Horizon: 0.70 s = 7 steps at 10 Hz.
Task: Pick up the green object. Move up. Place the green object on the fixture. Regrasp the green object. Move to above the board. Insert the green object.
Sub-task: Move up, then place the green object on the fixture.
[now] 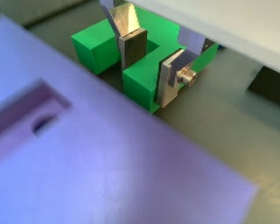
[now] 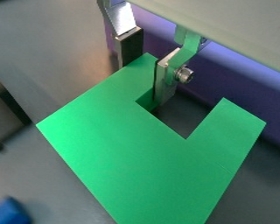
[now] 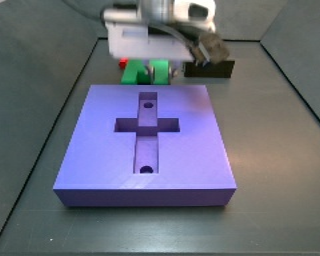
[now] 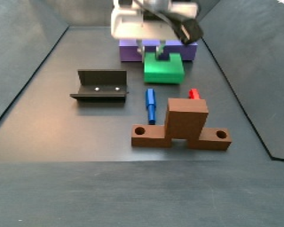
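Note:
The green object (image 1: 140,86) is a U-shaped piece lying flat on the floor beside the board (image 1: 84,157). My gripper (image 1: 150,81) is down on it. One finger stands in the notch, the other at a prong's outer side, and the two are shut on that prong. Both wrist views show this (image 2: 146,81). In the side views the gripper (image 4: 160,43) hangs low over the green object (image 4: 165,67), just off the purple board's (image 3: 156,150) far edge. The fixture (image 4: 99,86) stands apart on the floor, nothing in it.
A blue peg (image 4: 151,105) and a red peg (image 4: 193,93) lie near the orange-brown stand (image 4: 180,124). Dark walls (image 4: 38,71) enclose the floor on the sides. The board's cross recess (image 3: 140,125) and two round holes face up.

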Tool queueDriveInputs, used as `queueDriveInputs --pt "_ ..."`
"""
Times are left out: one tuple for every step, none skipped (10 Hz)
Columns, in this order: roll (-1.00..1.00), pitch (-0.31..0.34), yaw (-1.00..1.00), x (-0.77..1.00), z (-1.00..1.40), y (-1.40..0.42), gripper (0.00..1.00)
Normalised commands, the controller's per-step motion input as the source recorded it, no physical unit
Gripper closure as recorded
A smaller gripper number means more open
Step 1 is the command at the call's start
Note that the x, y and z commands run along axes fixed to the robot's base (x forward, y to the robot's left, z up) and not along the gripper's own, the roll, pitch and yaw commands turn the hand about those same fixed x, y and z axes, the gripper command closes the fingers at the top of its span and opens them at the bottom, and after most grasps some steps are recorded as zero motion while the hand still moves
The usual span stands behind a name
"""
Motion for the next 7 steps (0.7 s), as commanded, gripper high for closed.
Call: queueDriveInputs --pt "0.00 0.018 0.02 -0.09 0.56 0.04 1.00" --pt "-0.01 -0.022 0.02 -0.04 0.18 0.01 1.00" --pt "-0.07 -0.006 0.00 -0.07 0.00 0.11 1.00" --pt "-0.81 -0.023 -0.06 0.06 0.25 0.21 1.00" --pt "-1.00 -0.129 -0.19 0.33 0.43 0.26 1.00" --pt "-1.00 -0.246 -0.26 0.51 0.31 0.17 1.00" --pt "-1.00 -0.286 -0.26 0.55 0.31 0.17 1.00"
